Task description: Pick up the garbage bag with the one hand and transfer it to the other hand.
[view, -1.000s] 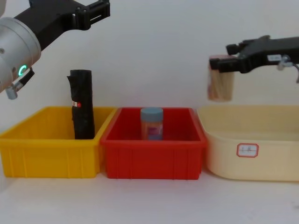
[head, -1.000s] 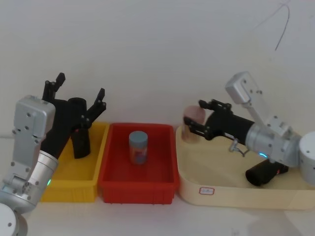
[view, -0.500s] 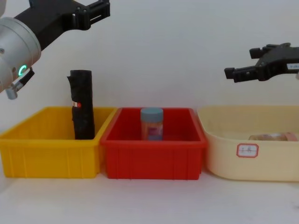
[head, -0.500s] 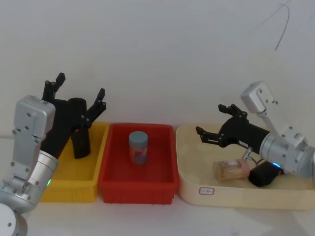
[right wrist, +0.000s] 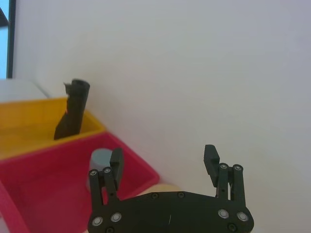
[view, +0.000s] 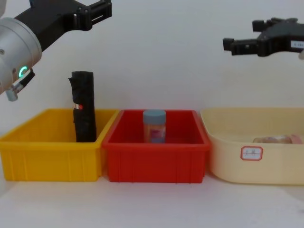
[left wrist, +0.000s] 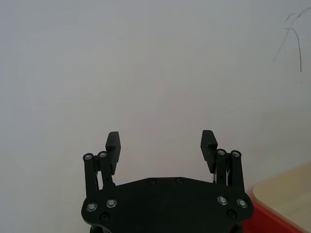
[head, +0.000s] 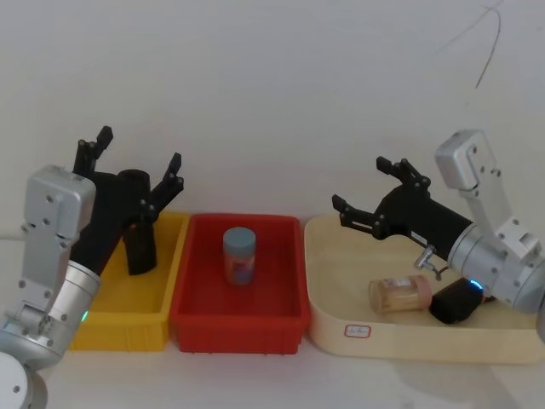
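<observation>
2 garbage bags (head: 136, 228) (3 bins (head: 238, 319))

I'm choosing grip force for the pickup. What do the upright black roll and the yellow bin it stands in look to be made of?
The garbage bag looks like thin black plastic film rolled tight: matte, with creases and a ragged top edge, plus a small red-and-white label. The yellow bin looks like rigid moulded plastic, going by its smooth, slightly glossy walls, thick rim and ribbed side. Both are judged by look alone.
</observation>
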Controlling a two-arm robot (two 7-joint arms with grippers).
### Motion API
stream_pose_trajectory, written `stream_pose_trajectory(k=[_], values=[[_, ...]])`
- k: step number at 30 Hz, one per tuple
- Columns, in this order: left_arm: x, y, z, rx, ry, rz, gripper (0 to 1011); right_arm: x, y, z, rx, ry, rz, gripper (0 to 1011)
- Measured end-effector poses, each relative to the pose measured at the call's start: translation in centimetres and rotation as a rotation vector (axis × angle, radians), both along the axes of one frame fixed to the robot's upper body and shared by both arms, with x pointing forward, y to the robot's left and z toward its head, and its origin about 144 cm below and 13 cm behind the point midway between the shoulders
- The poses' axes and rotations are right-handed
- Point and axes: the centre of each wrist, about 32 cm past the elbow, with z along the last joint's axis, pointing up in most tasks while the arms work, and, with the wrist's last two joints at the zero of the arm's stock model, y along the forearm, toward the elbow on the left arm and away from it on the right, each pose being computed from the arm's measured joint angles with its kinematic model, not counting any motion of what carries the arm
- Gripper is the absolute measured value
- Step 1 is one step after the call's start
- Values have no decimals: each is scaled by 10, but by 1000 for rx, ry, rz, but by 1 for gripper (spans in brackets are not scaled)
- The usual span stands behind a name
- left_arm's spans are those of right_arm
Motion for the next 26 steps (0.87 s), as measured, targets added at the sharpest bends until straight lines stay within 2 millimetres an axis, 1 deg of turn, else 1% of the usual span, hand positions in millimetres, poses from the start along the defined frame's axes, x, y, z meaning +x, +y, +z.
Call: stream_pose_trajectory(k=[11,26], values=[[0,0,0,0,0,0,1002,-10,6,4,52,-48,12,1000],[0,0,0,0,0,0,1002,-15,9,6,76,-69,15,1000]])
